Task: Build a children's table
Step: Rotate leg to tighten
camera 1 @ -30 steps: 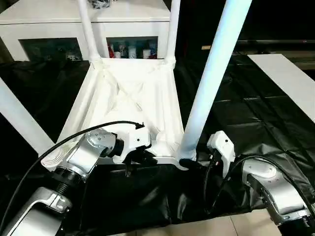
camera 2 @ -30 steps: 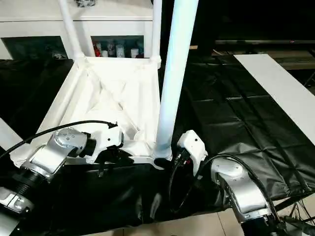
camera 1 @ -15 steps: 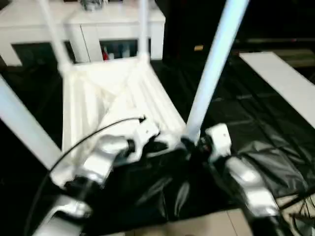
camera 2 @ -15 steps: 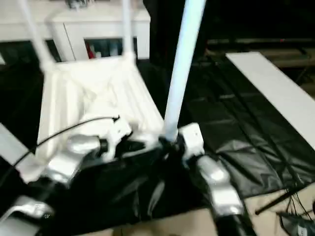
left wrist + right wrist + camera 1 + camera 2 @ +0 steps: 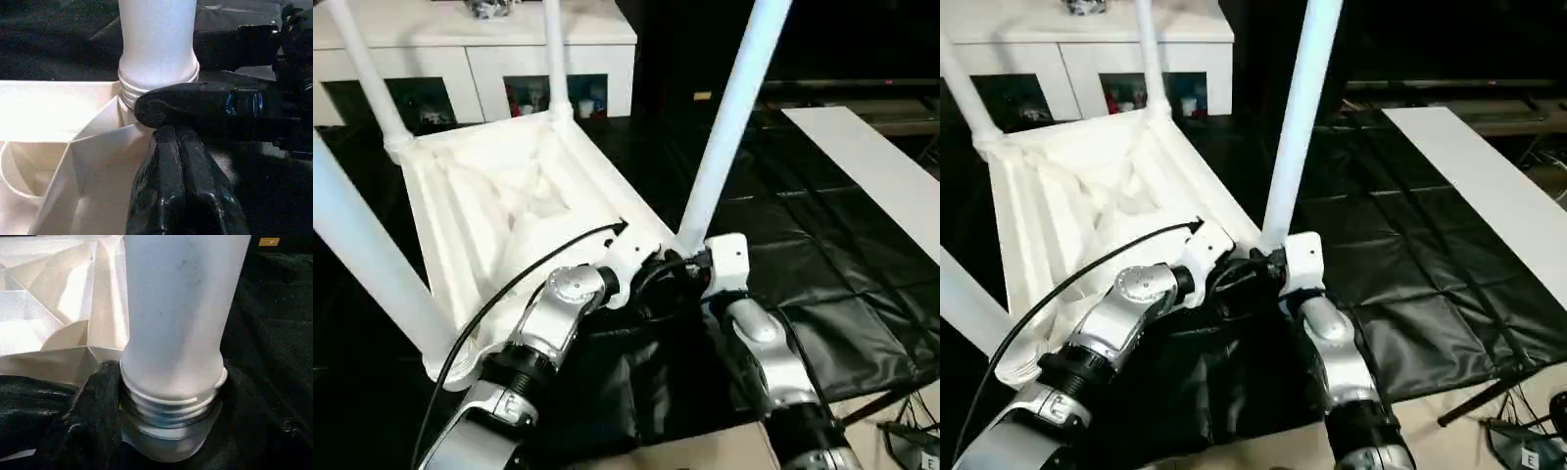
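Right now the children's table point(image 5: 509, 196) lies upside down across the left half of the head view, ribbed underside up on the black-sheeted worktop point(image 5: 822, 255), with the white cabinet point(image 5: 470, 59) behind it along the top edge. Four legs stand in its corner sockets: two thin ones at the far corners in the upper left, one thick and close at the left edge, and the near-right leg point(image 5: 729, 117) rising steeply through the centre top. That last leg is the one in hand. My right gripper point(image 5: 690, 279) has its jaws spread wide around the leg's base, one finger point(image 5: 95, 416) against the threaded collar; it looks like a grip, though I can't be certain. My left gripper point(image 5: 173, 147) is fully closed on nothing, its tips just under the socket point(image 5: 156, 105) beside the right finger crossing in front. Threads still show above the socket, so I judge the leg isn't seated; next calls for turning it home while steadying the corner.
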Motion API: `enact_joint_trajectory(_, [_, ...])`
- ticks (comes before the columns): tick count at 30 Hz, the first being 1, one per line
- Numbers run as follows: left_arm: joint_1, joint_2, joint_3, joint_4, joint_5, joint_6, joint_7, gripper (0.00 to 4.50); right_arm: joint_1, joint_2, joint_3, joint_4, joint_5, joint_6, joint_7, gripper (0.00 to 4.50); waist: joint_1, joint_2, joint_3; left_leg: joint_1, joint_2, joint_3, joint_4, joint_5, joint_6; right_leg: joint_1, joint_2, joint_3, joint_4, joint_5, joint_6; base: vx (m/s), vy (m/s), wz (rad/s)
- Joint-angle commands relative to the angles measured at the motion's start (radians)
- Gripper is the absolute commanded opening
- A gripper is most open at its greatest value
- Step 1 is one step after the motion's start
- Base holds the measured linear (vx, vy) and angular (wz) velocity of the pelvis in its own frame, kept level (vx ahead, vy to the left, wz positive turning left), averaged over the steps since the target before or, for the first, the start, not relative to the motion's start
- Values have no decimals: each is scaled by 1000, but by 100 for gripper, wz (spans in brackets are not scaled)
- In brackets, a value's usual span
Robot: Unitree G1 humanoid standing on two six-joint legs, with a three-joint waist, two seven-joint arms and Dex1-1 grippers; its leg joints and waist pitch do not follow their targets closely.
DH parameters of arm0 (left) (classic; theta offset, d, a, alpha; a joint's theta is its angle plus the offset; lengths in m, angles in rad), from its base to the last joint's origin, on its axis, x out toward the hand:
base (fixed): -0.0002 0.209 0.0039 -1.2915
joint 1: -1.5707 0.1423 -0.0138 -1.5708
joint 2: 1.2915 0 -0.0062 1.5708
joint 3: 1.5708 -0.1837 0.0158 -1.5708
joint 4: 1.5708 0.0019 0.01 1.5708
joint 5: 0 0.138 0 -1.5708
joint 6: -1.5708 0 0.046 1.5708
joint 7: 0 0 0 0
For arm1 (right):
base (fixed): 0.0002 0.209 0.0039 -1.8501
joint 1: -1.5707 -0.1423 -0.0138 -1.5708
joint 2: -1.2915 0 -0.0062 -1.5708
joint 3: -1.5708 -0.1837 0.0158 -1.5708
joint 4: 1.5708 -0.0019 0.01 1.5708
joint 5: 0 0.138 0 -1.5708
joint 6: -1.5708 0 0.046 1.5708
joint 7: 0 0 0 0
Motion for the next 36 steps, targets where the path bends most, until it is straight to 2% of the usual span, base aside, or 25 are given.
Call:
enact_joint_trajectory(1, [18,10,-31,-28,7,-18,-16,0,38,19,16,-86,36,34,33,342,10,6,-46,-1,66,-22,-90,-111,65,43,-85,44,-66,-31,-279,0,0,0])
enact_joint_trajectory(2, [25,18,-18,-61,-9,-7,-23,0,58,9,10,-131,36,48,28,345,12,5,-46,-1,66,-22,-89,-101,68,44,-84,44,-64,-10,-278,0,0,0])
enact_joint_trajectory(3, [29,23,-7,-83,-20,6,-29,0,71,3,8,-159,33,57,23,350,17,5,-49,-2,66,-21,-87,-61,78,45,-83,43,-55,62,-285,0,0,0])
enact_joint_trajectory(4, [37,35,1,-115,-35,27,-49,0,90,-6,7,-201,48,70,38,372,18,5,-51,-2,65,-21,-85,-46,82,47,-83,43,-52,86,-289,0,0,0])
enact_joint_trajectory(5, [42,44,6,-138,-44,39,-64,33,104,-11,5,-231,60,79,51,385,23,5,-54,-5,64,-20,-81,-13,97,50,-84,44,-47,132,-292,0,0,0])
enact_joint_trajectory(6, [47,54,11,-162,-50,56,-73,41,118,-20,5,-262,61,84,56,386,24,6,-55,-6,64,-19,-79,9,109,47,-82,43,-43,164,-298,0,0,0])
enact_joint_trajectory(8, [63,88,15,-221,-63,93,-107,41,161,-55,4,-354,73,105,82,386,28,4,-53,-7,64,-18,-78,25,121,47,-81,43,-42,186,-300,0,0,0])
enact_joint_trajectory(9, [63,88,15,-221,-63,93,-107,46,161,-55,4,-354,73,105,82,387,29,6,-51,-6,65,-18,-79,15,124,45,-82,42,-43,170,-300,0,0,0])
enact_joint_trajectory(10, [74,110,13,-262,-76,118,-137,76,191,-73,-11,-428,106,139,96,387,28,6,-48,-5,65,-17,-82,-9,119,44,-81,42,-48,133,-297,0,0,0])
enact_joint_trajectory(12, [78,124,12,-281,-86,135,-150,84,212,-99,-20,-480,119,163,114,387,30,8,-46,-2,68,-18,-85,-37,107,41,-80,42,-51,88,-291,0,0,0])
enact_joint_trajectory(13, [78,133,6,-285,-87,147,-161,87,222,-115,-24,-505,124,180,128,387,29,7,-43,-2,66,-17,-87,-68,89,40,-79,43,-56,40,-282,0,0,0])
enact_joint_trajectory(14, [78,140,2,-288,-88,157,-170,101,229,-125,-27,-522,127,192,137,387,29,7,-43,-2,66,-17,-87,-68,89,40,-79,43,-56,40,-282,0,0,0])
enact_joint_trajectory(16, [70,155,-13,-257,-73,159,-180,125,238,-170,-31,-539,119,203,168,387,29,12,-43,-1,64,-18,-88,-94,64,38,-77,44,-60,0,-268,0,0,0])
enact_joint_trajectory(17, [66,158,-17,-247,-67,161,-179,128,239,-186,-35,-543,119,212,179,387,29,14,-43,-1,63,-18,-88,-91,61,38,-77,44,-60,3,-266,0,0,0])
enact_joint_trajectory(19, [60,160,-20,-233,-65,178,-183,146,239,-212,-41,-545,115,219,195,387,30,11,-44,-3,61,-18,-86,-80,57,41,-77,45,-58,23,-263,0,0,0])
enact_joint_trajectory(20, [58,162,-22,-233,-69,194,-189,160,239,-228,-47,-549,117,227,199,387,31,16,-46,-4,60,-18,-84,-64,58,42,-77,45,-55,45,-264,0,0,0])
enact_joint_trajectory(22, [48,159,-28,-219,-63,204,-173,167,236,-256,-66,-554,127,250,202,387,33,12,-48,-4,60,-18,-81,-38,65,46,-77,45,-52,89,-274,0,0,0])
enact_joint_trajectory(24, [29,154,-36,-175,-43,193,-153,167,226,-280,-82,-551,134,261,211,387,35,14,-48,-3,58,-16,-78,-23,77,45,-76,44,-51,112,-281,0,0,0])
enact_joint_trajectory(27, [12,150,-40,-138,-33,194,-146,167,221,-301,-81,-547,131,265,228,387,40,14,-48,-5,58,-17,-77,-23,86,49,-79,44,-53,97,-286,0,0,0])
enact_joint_trajectory(30, [-2,148,-44,-119,-47,219,-166,132,217,-323,-79,-544,133,272,246,387,44,16,-47,-3,59,-17,-78,-38,84,46,-79,43,-55,62,-285,0,0,0])
enact_joint_trajectory(32, [-1,156,-57,-124,-46,228,-189,128,216,-331,-76,-544,129,274,254,387,45,14,-47,-4,59,-17,-78,-35,84,48,-79,43,-54,64,-288,0,0,0])
enact_joint_trajectory(33, [1,168,-73,-131,-44,249,-213,101,214,-344,-70,-542,126,275,264,387,45,15,-48,-3,60,-17,-78,-33,84,47,-79,43,-54,64,-288,0,0,0])
enact_joint_trajectory(36, [11,191,-98,-155,-36,280,-249,81,207,-353,-75,-532,127,277,269,387,45,15,-49,-2,60,-17,-76,-20,90,47,-79,43,-51,79,-291,0,0,0])
